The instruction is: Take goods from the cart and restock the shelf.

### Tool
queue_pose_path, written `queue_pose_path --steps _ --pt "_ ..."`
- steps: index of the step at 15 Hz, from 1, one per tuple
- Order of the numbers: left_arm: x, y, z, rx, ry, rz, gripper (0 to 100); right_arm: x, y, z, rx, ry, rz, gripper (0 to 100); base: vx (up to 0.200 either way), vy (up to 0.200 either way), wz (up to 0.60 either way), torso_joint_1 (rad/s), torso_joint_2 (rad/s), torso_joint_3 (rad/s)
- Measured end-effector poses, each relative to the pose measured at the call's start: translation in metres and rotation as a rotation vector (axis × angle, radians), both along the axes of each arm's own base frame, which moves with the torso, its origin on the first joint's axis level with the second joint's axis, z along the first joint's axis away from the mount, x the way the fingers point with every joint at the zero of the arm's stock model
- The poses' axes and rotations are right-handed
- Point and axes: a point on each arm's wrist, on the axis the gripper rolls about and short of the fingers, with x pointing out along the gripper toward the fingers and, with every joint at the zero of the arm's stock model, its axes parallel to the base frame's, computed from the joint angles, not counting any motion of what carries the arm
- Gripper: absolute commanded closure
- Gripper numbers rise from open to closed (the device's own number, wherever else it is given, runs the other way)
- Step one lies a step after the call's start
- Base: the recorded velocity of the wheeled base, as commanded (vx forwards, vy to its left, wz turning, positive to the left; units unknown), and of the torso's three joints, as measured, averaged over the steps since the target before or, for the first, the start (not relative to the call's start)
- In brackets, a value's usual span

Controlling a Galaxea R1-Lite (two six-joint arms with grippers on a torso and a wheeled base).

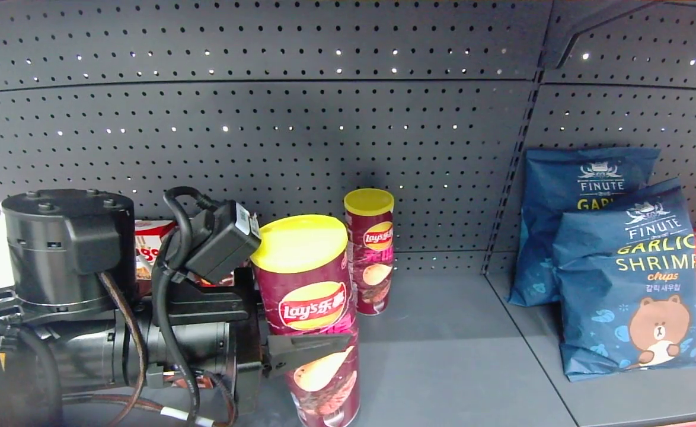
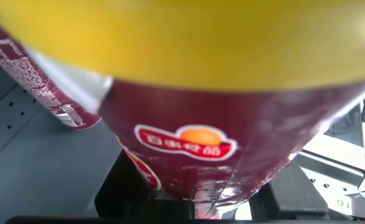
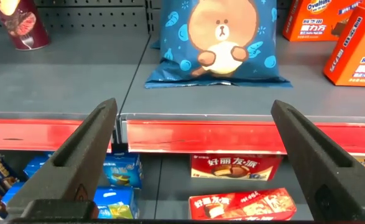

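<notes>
Item: chip can (image 1: 306, 279), upright, clamped low by the left gripper (image 1: 319, 351) near the shelf's (image 1: 443, 350) front edge, ahead of a second can (image 1: 370, 249) at the back panel; right gripper (image 3: 194, 155) spread wide, empty; hazard: the tall can may topple into its neighbour if released tilted.

The left arm (image 1: 117, 350) is glossy black, with a round motor housing (image 1: 66, 237) topped by a ring of small screws and a cylindrical wrist segment. Black cables (image 1: 170, 284), one wrapped in a white band, loop to a boxy black camera (image 1: 223, 240) that carries a white sticker. Its finger (image 1: 306, 351) is a matte black wedge. The right gripper (image 3: 194, 106) has two tapering dark grey fingers (image 3: 76, 165) with a grainy surface.
</notes>
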Motion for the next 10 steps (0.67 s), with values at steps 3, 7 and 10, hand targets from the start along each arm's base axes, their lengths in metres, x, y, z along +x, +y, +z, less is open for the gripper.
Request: queue_pose_path --steps 3,7,10 --pt "-0.0001 0.0 -0.0002 0.001 0.001 0.0 100 0.0 0.0 0.0 0.001 0.0 -0.001 0 0.0 0.0 0.2 0.001 0.0 -0.001" --pt "-0.0019 0.0005 -0.0039 0.007 0.009 -0.004 100 0.0 0.0 0.0 0.001 0.0 0.0 0 0.0 0.0 0.0 0.0 0.0 0.0" --pt "-0.0013 0.0011 -0.0048 0.013 0.008 0.016 100 0.0 0.0 -0.0002 -0.002 0.001 0.001 0 0.0 0.0 0.0 0.0 0.0 0.0"
